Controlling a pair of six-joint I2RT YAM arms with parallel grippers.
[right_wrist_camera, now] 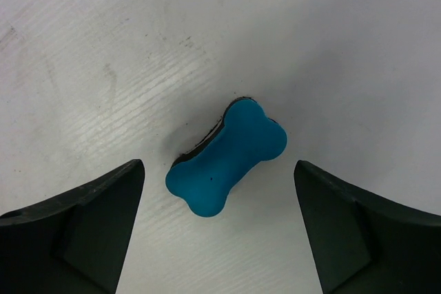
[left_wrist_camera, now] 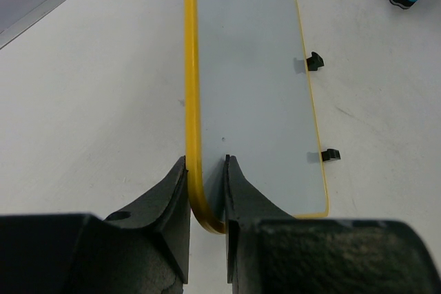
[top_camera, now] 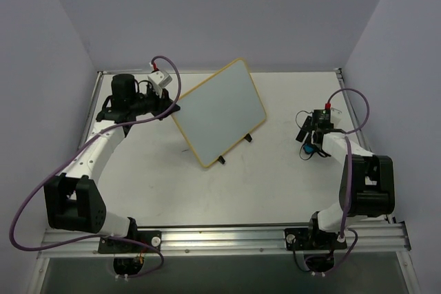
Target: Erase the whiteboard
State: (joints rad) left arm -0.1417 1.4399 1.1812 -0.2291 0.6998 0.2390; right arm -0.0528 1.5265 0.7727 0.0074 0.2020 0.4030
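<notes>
Eraser, blue, bone-shaped, lies on counter directly beneath right tool, jaws released, long axis slanting across the gap. Well apart to its left, left tool clenched on whiteboard edge.

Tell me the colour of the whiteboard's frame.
Yellow; the whiteboard frame shows best in the left wrist view.

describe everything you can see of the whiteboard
The whiteboard is a small rectangular board with rounded corners, a smooth white face with no writing visible, and a thin yellow frame. Two small black clip feet sit on one long edge. It is tilted up, apparently resting on that footed edge on the table, toward the far middle. The left gripper is shut on the frame at one corner; nothing else touches it.
</notes>
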